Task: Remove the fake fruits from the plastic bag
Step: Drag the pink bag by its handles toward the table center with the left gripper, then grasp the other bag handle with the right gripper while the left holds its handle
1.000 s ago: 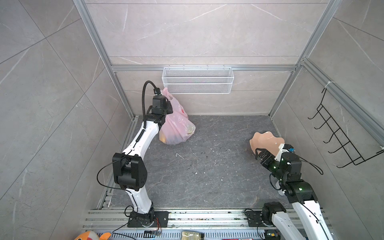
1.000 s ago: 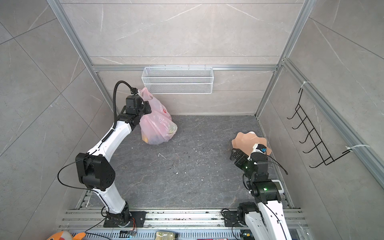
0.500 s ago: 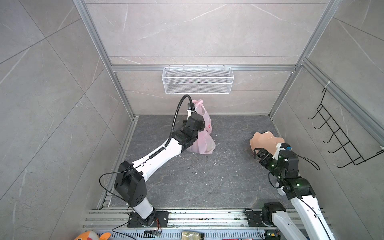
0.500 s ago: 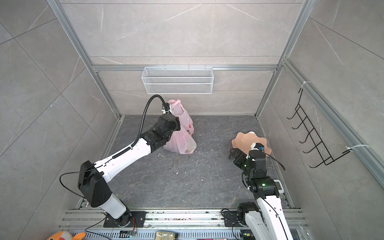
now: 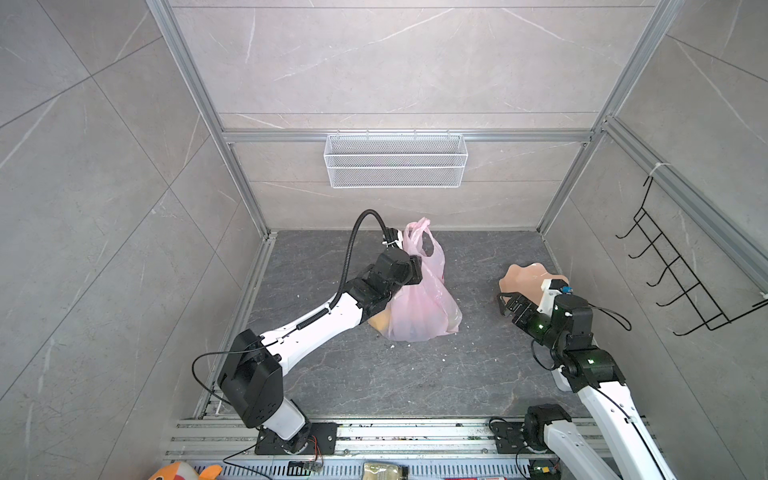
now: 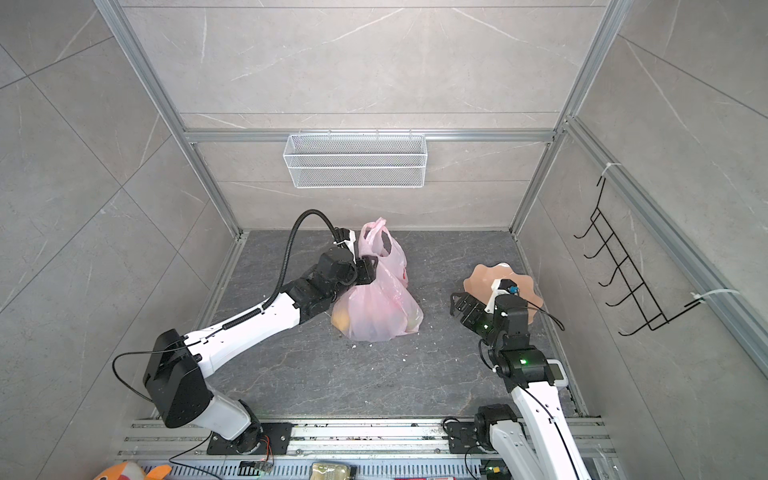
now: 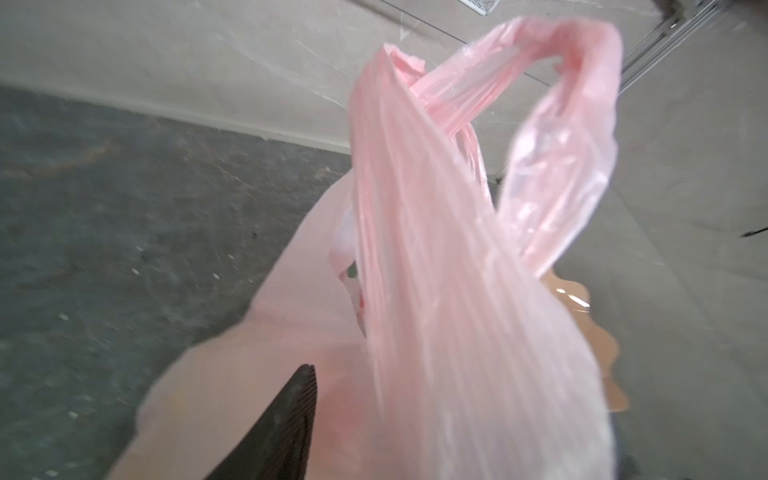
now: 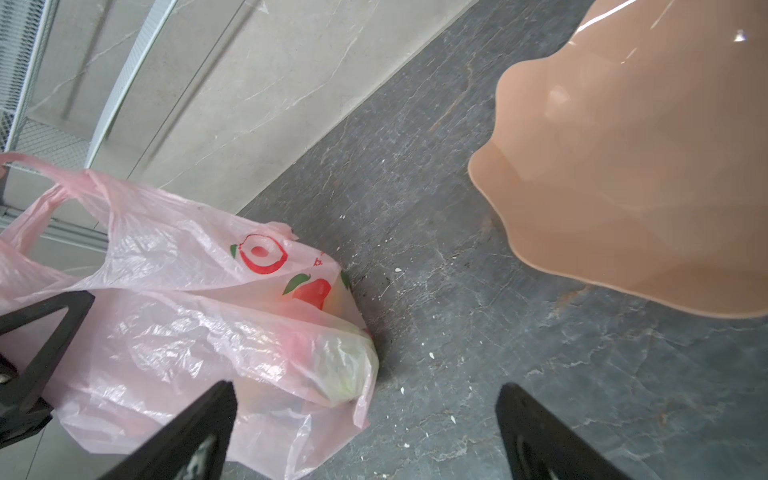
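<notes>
The plastic bag (image 5: pixel 419 307) is sitting on the dark floor (image 5: pixel 374 374) toward the far wall, with the fake fruits (image 8: pixel 345 365) showing as yellow and green blurs through its film. A peach wavy plate (image 5: pixel 521 278) is lying to its right, a wire basket (image 5: pixel 395 160) is hanging on the far wall, and a hook rack (image 5: pixel 685 282) on the right wall. The bag's print (image 8: pixel 266 257) is showing a red ring and a red fruit with green leaves, the small red characters beside them being unreadable. The left arm is stretching far and rightward, its left gripper (image 5: pixel 417 269) sitting at the bag's neck below the upright handles, grip impossible to tell, while the right gripper (image 5: pixel 505 303) is hovering spread wide and empty between bag and plate.
</notes>
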### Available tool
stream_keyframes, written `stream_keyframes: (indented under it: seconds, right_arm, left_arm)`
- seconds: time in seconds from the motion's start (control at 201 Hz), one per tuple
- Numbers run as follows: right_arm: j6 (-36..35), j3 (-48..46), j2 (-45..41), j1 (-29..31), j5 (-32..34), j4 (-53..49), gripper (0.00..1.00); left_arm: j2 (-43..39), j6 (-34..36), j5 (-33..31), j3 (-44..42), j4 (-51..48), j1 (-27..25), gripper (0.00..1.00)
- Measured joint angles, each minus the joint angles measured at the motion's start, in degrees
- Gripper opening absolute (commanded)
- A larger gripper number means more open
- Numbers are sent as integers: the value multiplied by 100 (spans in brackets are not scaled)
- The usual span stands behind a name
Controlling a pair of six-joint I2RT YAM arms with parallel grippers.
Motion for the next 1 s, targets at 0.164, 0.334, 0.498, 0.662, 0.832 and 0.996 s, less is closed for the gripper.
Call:
stream_keyframes:
  seconds: [0.164, 0.334, 0.498, 0.662, 0.832, 0.996]
  right_arm:
    - [-133, 205, 70, 487, 90, -20, 100]
    - [-358, 1097, 833, 2391, 1233, -168, 100]
    - [-586, 2059, 1899, 3565, 2256, -168, 100]
    - [-782, 3143, 3016, 4269, 3045, -260, 100]
    - [-804, 4028, 3895, 4369, 3960, -671, 100]
    - [-807, 4258, 4253, 4369, 4666, -1034, 93]
  left_arm:
    - [-599, 197, 345, -59, -125, 0, 68]
    - [-1711, 627, 612, -855, -227, -2, 70]
    - [-2400, 815, 400, -1386, -267, -2, 72]
    - [-2632, 859, 92, -1867, -448, 0, 72]
    - [-2677, 870, -74, -2144, -553, -2, 74]
    - [-2721, 868, -160, -2253, -649, -2, 74]
